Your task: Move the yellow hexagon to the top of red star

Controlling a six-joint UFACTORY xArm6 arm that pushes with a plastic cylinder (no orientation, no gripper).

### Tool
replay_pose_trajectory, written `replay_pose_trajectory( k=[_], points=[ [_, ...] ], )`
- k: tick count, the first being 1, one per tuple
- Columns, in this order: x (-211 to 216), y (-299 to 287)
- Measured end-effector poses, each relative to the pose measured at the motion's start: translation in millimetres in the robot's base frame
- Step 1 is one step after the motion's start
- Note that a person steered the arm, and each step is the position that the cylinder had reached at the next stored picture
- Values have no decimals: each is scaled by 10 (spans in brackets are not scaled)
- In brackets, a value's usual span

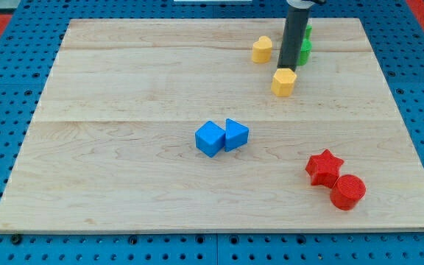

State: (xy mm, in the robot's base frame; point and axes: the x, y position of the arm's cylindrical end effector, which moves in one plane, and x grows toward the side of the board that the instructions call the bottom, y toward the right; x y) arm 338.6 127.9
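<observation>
The yellow hexagon (284, 82) lies on the wooden board at the view's upper right. My tip (287, 68) is right at its top edge, touching or nearly touching it. The red star (324, 167) lies at the view's lower right, well below the hexagon and a little to its right. A red cylinder (347, 191) touches the star at its lower right.
A yellow heart-like block (262, 49) lies left of the rod. A green block (305, 46) is partly hidden behind the rod. A blue cube (210, 138) and a blue triangular block (235, 135) touch near the board's middle. The board (124, 110) sits on a blue pegboard.
</observation>
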Motion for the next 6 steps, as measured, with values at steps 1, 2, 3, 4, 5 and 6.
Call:
replay_pose_trajectory(
  k=[1,2,3,4,5,6],
  points=[
    [173,-124],
    [442,-126],
    [475,-461],
    [563,-463],
    [876,-456],
    [1145,-354]
  ],
)
